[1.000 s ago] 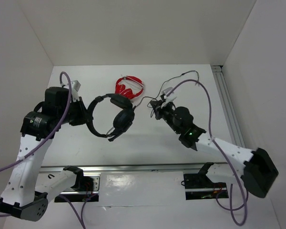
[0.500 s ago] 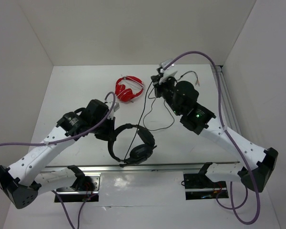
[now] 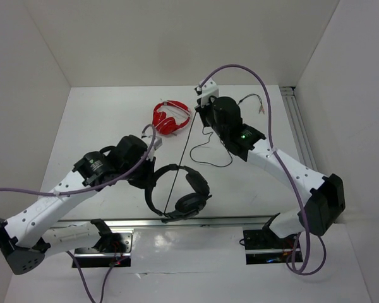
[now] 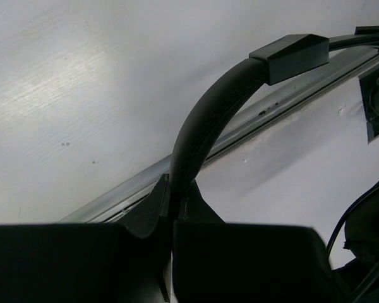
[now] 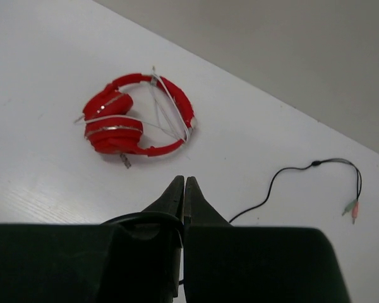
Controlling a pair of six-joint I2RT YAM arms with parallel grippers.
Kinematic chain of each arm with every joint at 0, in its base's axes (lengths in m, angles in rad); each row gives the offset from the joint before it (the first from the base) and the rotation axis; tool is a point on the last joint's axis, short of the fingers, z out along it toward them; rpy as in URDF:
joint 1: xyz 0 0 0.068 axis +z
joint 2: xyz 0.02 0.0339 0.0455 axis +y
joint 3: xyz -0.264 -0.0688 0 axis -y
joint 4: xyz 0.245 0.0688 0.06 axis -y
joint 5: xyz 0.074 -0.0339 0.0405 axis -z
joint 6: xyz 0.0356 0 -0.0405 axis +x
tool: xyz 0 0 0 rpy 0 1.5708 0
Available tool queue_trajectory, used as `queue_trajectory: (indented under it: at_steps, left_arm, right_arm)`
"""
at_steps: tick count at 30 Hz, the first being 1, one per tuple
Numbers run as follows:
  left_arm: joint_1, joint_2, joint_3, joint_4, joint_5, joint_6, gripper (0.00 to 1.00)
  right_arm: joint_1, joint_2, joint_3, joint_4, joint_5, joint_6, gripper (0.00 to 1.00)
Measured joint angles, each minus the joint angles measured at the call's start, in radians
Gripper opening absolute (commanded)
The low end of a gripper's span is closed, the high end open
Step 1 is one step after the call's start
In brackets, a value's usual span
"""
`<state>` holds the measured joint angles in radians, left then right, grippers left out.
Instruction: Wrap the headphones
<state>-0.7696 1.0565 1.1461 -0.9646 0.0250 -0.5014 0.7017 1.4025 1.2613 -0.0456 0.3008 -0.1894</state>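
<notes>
Top external view, taking the red headphones (image 3: 170, 118) as the marker: to their left and nearer the arm bases, the left gripper (image 3: 148, 178) is clamped on the headband (image 4: 208, 113) of the black headphones (image 3: 191, 203), which hang over the white table (image 3: 101, 126) straight toward the bases from the red pair. The left wrist view confirms both fingers pressed against that smooth, matte, curved band. From the lower earcup the thin black cable (image 3: 183, 158) runs taut in a straight line up to the right gripper (image 3: 201, 112), just right of the red pair; its fingers (image 5: 177, 196) are pinched together with the cable looping at their base, so I judge it gripping the cable. Further right, loose cable curls on the table and ends in two small plugs (image 5: 352, 207). The risks look plain: a slick, thin cable under tension may slide through the closed fingers, or the pull may twist the rounded headband in the left grip. Swinging slack could also snag the glossy red pair and its white cord.
</notes>
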Motion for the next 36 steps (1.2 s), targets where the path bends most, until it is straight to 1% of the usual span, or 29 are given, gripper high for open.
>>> queue_trajectory:
  at_steps: [5,8,12,15,16,17,20,23,26,28,30,32,35,36]
  left_arm:
    - [0.003,-0.071,0.055,-0.003,-0.028,-0.004,0.00]
    - [0.005,-0.100,0.110,-0.003,-0.019,-0.003,0.00]
    - [0.005,-0.121,0.190,-0.010,0.011,-0.007,0.00]
    - [0.001,-0.126,0.237,0.002,0.024,-0.035,0.00]
    - [0.000,-0.125,0.249,0.007,0.018,-0.054,0.00]
    - [0.000,-0.125,0.260,0.008,0.010,-0.069,0.00]
    - [-0.001,-0.124,0.290,0.011,-0.039,-0.137,0.00]
    - [-0.001,-0.127,0.309,0.031,-0.107,-0.214,0.00]
    - [-0.001,-0.129,0.326,0.037,-0.178,-0.278,0.00]
    - [-0.001,-0.116,0.345,0.014,-0.222,-0.317,0.00]
    - [-0.001,-0.095,0.366,-0.006,-0.258,-0.340,0.00]
    - [-0.001,-0.062,0.394,-0.024,-0.290,-0.356,0.00]
    - [0.006,0.007,0.454,-0.068,-0.317,-0.368,0.00]
    - [0.015,0.029,0.472,-0.081,-0.319,-0.366,0.00]
  right_arm:
    - [-0.099,0.027,-0.043,-0.003,-0.122,0.037,0.00]
    - [-0.112,0.043,-0.069,0.011,-0.212,0.061,0.00]
    - [-0.058,0.028,-0.217,0.124,-0.362,0.112,0.00]
    - [0.022,-0.014,-0.377,0.225,-0.428,0.171,0.00]
    - [0.053,-0.032,-0.430,0.264,-0.456,0.196,0.02]
    - [0.077,-0.048,-0.468,0.295,-0.478,0.216,0.05]
    - [0.108,-0.087,-0.557,0.439,-0.545,0.294,0.07]
    - [0.119,-0.072,-0.591,0.612,-0.599,0.376,0.08]
    - [0.151,0.023,-0.579,0.780,-0.637,0.447,0.09]
    - [0.177,0.124,-0.563,0.888,-0.658,0.496,0.14]
    - [0.192,0.230,-0.554,0.983,-0.676,0.547,0.15]
    - [0.196,0.333,-0.552,1.065,-0.684,0.595,0.19]
    - [0.199,0.496,-0.512,1.166,-0.698,0.669,0.21]
    - [0.200,0.544,-0.489,1.189,-0.702,0.687,0.23]
